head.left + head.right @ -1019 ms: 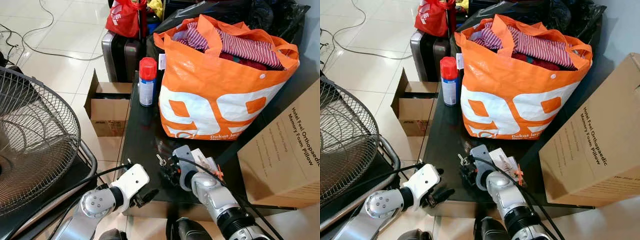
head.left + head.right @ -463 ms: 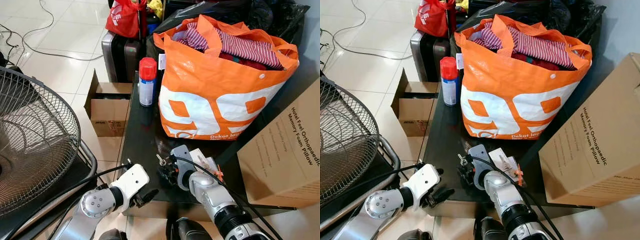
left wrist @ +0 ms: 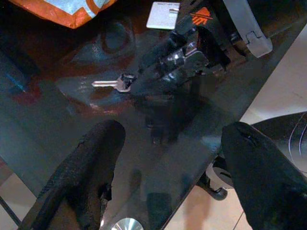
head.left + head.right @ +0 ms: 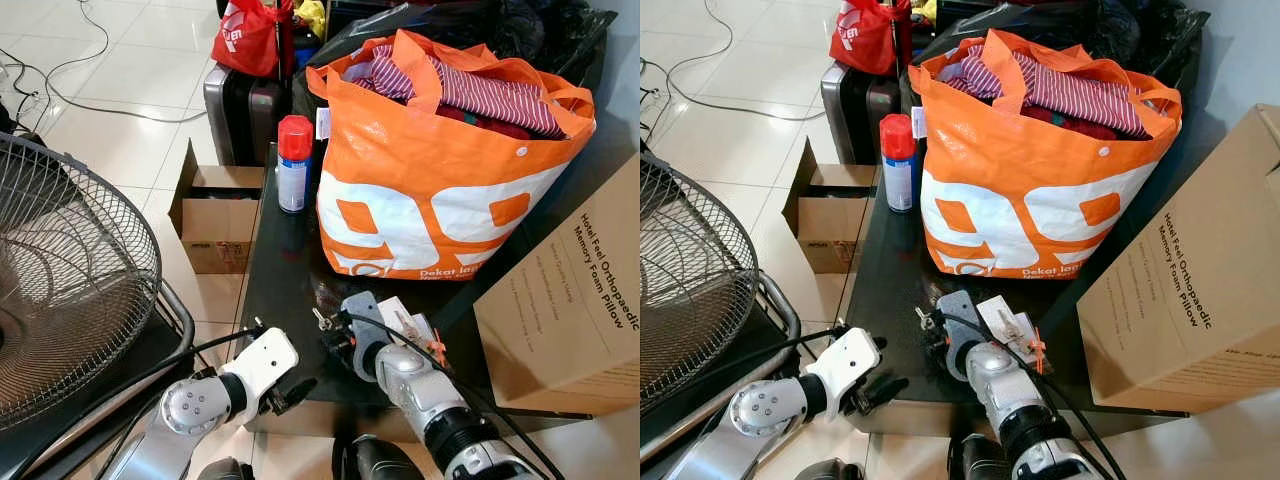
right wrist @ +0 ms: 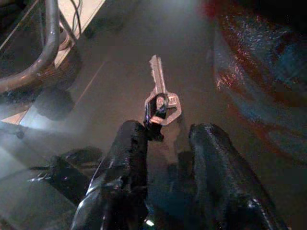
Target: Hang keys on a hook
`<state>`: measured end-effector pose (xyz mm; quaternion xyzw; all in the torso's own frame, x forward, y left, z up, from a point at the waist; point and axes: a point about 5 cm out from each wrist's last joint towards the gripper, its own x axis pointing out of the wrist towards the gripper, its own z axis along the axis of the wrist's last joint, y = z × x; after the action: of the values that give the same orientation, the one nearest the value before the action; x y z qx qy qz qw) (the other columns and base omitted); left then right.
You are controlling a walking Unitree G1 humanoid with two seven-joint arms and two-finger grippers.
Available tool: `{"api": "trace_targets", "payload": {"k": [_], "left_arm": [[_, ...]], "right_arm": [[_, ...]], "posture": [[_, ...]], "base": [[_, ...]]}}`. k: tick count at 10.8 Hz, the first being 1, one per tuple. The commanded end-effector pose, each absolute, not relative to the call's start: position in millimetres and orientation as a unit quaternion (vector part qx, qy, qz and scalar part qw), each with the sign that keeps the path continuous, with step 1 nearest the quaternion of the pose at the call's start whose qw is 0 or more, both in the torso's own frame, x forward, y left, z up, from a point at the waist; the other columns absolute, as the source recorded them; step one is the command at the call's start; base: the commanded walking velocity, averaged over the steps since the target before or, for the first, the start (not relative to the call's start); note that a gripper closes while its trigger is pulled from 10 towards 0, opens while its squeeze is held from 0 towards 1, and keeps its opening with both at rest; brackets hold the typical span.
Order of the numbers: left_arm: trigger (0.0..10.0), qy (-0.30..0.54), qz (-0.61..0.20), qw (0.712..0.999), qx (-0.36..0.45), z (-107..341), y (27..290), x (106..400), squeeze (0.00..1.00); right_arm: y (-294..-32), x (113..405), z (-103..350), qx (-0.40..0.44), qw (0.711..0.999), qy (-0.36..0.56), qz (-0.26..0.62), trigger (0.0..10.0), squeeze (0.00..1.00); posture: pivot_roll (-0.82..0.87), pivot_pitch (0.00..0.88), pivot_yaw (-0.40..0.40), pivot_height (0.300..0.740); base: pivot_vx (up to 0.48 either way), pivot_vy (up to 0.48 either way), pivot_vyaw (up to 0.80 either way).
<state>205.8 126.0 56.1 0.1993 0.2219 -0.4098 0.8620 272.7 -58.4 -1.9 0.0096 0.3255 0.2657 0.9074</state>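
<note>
Dark glass table (image 4: 280, 270), keys (image 5: 160, 100) just beyond parted right end effector (image 5: 165, 139) fingertips

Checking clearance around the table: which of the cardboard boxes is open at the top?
The small cardboard box on the floor, left of the black table, with its flaps up. The large pillow box on the right is closed.

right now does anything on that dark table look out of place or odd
The keys lie flat on the glossy black table near its front edge, not on any hook. The right gripper is just to the right of them, fingers open. The left gripper hovers open at the table's edge.
</note>
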Motion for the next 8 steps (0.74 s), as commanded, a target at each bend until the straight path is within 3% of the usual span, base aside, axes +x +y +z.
{"api": "trace_targets", "payload": {"k": [1, 8], "left_arm": [[10.0, 0.226, -0.417, 0.858, 0.198, 55.0, 124.0, 204.3, 0.0], [10.0, 0.226, -0.417, 0.857, 0.199, 55.6, 122.7, 206.6, 0.0]], "right_arm": [[-60.0, 271.5, -4.8, 0.013, 0.908, 0.331, 0.258, 1.7, 0.0], [-57.7, 274.0, -5.2, 0.015, 0.909, 0.328, 0.258, 1.1, 0.0]], "posture": [[0.03, 0.154, -0.083, 0.74], [0.03, 0.154, -0.082, 0.74]], "base": [[0.0, 0.0, 0.0], [0.0, 0.0, 0.0]]}}
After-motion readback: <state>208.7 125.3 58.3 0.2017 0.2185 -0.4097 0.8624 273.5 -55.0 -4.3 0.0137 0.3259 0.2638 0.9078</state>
